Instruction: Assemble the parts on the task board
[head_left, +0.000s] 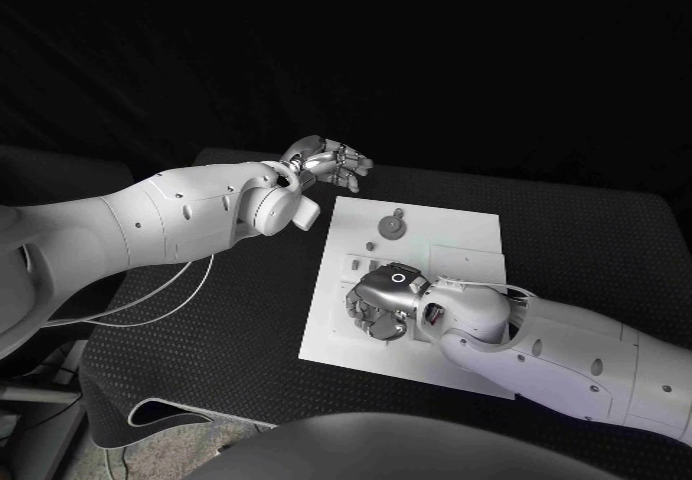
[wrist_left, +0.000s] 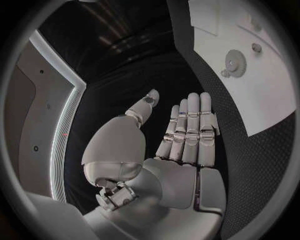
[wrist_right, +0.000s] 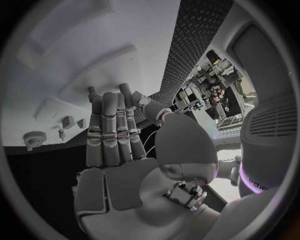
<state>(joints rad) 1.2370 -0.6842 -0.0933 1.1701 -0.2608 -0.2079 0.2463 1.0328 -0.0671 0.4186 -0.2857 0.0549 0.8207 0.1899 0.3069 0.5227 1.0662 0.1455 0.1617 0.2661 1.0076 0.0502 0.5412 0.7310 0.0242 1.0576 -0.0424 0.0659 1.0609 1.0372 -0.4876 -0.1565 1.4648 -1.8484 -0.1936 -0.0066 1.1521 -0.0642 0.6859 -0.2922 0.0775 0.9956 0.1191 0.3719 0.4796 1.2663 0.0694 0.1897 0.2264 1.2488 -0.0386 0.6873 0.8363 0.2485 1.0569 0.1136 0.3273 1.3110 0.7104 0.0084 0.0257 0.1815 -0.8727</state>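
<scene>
Covering part of the task board (head_left: 469, 235), right robot hand (head_left: 382, 300).

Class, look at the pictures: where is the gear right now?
In the head view the gear lies on the far part of the task board, beyond the right hand and nearer the open left hand, untouched by either.

The white task board (head_left: 462, 232) lies flat mid-table, a grey gear part (head_left: 392, 226) resting near its far edge.

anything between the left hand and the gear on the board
No object: in the head view, only black table and bare white task board lie between the open left hand and the gear.
</scene>
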